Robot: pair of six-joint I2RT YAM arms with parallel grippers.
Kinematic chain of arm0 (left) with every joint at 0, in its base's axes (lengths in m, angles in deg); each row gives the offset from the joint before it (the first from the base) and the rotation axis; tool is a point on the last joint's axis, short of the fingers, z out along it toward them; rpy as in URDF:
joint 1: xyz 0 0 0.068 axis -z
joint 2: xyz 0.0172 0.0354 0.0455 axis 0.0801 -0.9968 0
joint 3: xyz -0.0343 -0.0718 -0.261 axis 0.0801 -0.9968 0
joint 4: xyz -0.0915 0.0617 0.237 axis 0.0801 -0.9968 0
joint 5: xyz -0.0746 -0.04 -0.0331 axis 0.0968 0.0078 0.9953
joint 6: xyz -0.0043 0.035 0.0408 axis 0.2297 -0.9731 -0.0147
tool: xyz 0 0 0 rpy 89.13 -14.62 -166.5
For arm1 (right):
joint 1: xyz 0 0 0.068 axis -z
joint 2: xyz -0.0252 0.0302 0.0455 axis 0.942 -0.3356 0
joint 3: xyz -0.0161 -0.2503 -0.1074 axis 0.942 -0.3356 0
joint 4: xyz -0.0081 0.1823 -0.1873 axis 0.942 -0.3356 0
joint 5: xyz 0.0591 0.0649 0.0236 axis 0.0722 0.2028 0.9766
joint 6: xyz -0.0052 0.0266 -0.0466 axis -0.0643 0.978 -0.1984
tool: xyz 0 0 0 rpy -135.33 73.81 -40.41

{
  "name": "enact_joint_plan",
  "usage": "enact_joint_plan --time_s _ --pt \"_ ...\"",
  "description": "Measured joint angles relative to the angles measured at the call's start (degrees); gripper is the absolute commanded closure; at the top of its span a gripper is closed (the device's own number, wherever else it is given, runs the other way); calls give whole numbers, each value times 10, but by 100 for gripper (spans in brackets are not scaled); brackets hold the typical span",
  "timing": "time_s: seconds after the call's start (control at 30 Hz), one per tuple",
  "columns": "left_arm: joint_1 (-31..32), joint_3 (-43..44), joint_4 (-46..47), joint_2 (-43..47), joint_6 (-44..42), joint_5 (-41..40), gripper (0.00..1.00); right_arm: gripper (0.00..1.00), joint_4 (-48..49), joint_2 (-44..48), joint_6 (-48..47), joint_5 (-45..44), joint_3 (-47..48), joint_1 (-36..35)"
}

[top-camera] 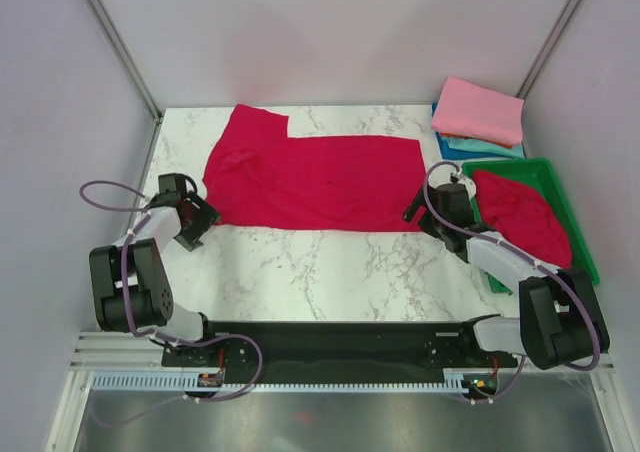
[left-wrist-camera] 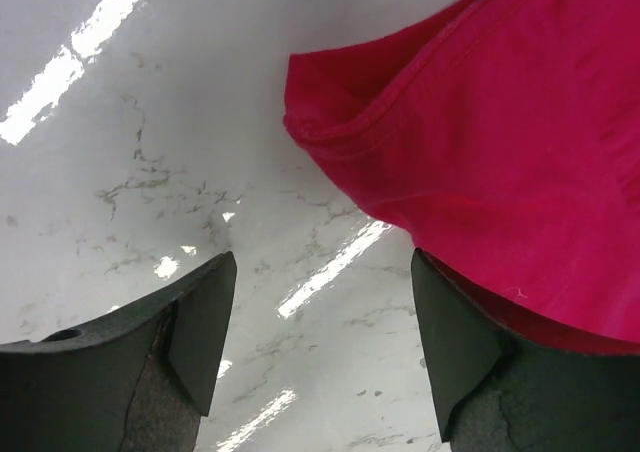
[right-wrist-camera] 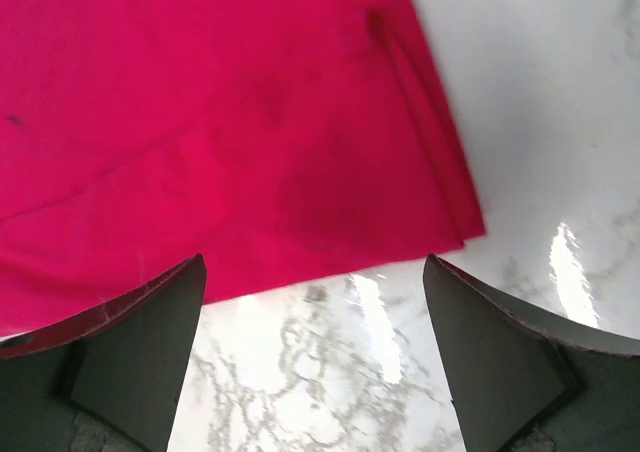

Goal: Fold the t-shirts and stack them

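Crimson t-shirt, perhaps folded, between parted left pincer and right pincer

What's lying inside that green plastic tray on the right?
A crumpled crimson-red cloth t-shirt fills the green plastic tray; anything beneath it is hidden.

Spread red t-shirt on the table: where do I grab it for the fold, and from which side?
I'd grip the red t-shirt at its two near corners, left hand on the left one, right hand on the right. Come in low from the near edge: it lies flat, long side nearest, both open hands close by.
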Motion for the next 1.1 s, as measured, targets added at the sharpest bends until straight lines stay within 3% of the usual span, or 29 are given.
enact_joint_plan --time_s 0.13,0.37,0.47,0.77,0.83,0.87,0.93,0.97,1.0,1.03,1.1 --pt "-12 -16 30 19 15 11 31 2 -37 -2 -1 -17 -1 7" --pt "-14 18 29 106 14 9 25 2 -71 -3 -17 -27 7 10" --pt "-14 37 38 110 15 -3 23 2 -84 -6 -20 -28 23 10" --pt "-21 -37 59 56 35 2 24 3 -60 -62 -22 -4 25 23" --pt "-27 -37 73 39 39 6 29 5 -47 -69 -25 0 27 31" --pt "-29 -36 80 30 40 7 31 10 -42 -72 -25 2 28 34" --pt "-38 -33 94 12 44 11 45 20 -29 -83 -28 5 30 42" --pt "-42 -32 101 5 46 13 51 30 -23 -89 -30 7 32 45" --pt "-47 -32 105 0 48 18 66 37 -16 -94 -31 9 33 48" --pt "-52 -32 113 -5 50 24 71 42 -10 -99 -33 10 33 49" --pt "-57 -32 122 -10 53 31 91 57 -1 -106 -36 15 34 54"
